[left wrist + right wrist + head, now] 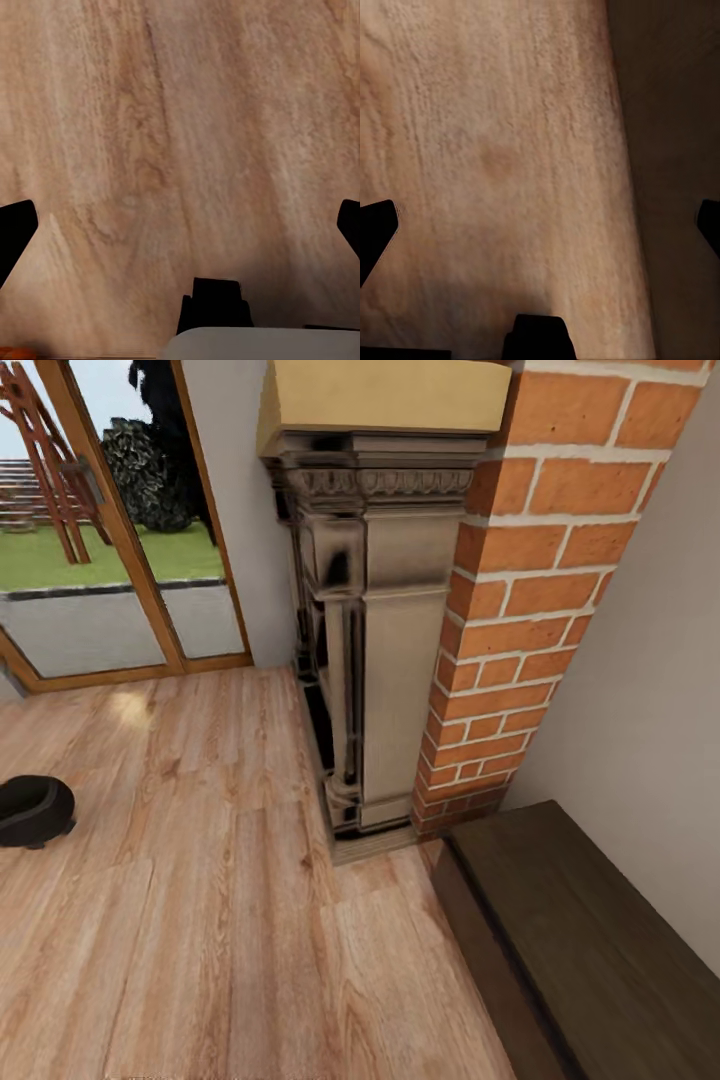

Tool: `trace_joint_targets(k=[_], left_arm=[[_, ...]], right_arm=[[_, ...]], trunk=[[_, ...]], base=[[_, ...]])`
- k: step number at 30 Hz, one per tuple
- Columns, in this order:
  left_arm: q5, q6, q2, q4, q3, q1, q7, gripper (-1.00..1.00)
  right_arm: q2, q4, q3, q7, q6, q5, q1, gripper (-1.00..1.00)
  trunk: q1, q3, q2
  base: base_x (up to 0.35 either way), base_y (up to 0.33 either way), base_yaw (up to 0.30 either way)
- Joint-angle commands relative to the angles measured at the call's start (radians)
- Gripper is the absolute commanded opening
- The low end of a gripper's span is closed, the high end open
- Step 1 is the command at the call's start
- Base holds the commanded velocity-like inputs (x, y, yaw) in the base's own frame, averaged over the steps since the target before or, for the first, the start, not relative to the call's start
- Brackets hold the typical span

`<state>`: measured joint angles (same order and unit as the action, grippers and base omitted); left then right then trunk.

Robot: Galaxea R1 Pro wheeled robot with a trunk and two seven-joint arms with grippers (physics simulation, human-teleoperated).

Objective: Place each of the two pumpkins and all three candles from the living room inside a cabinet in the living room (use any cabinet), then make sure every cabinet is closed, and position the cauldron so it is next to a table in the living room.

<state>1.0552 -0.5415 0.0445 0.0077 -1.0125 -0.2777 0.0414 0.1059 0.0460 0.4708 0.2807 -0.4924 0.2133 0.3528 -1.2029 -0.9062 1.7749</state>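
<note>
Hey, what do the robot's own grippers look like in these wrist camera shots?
Little of them shows. The left gripper has plain black fingers with flat, angular tips at the picture's edges, plus a black blocky part above a pale grey body. The right gripper has the same black fingers and a black block. No cables or markings are visible.

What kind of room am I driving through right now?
Most likely a living room: an ornate fireplace surround against a brick chimney column, a low dark cabinet by the wall, wood floor, and glass doors onto a garden. A black cauldron sits on the floor.
</note>
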Motion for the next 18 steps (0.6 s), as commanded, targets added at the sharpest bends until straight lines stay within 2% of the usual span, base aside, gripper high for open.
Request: trace_joint_targets(k=[1, 18], left_arm=[[0.000, 0.000, 0.000, 0.000, 0.000, 0.000, 0.000, 1.00], [0.000, 0.000, 0.000, 0.001, 0.000, 0.000, 0.000, 1.00]], right_arm=[[0.000, 0.000, 0.000, 0.000, 0.000, 0.000, 0.000, 1.00], [-0.001, 0.000, 0.000, 0.001, 0.000, 0.000, 0.000, 1.00]], trunk=[[0.000, 0.000, 0.000], [0.000, 0.000, 0.000]], base=[[0.000, 0.000, 0.286], [0.000, 0.000, 0.286]])
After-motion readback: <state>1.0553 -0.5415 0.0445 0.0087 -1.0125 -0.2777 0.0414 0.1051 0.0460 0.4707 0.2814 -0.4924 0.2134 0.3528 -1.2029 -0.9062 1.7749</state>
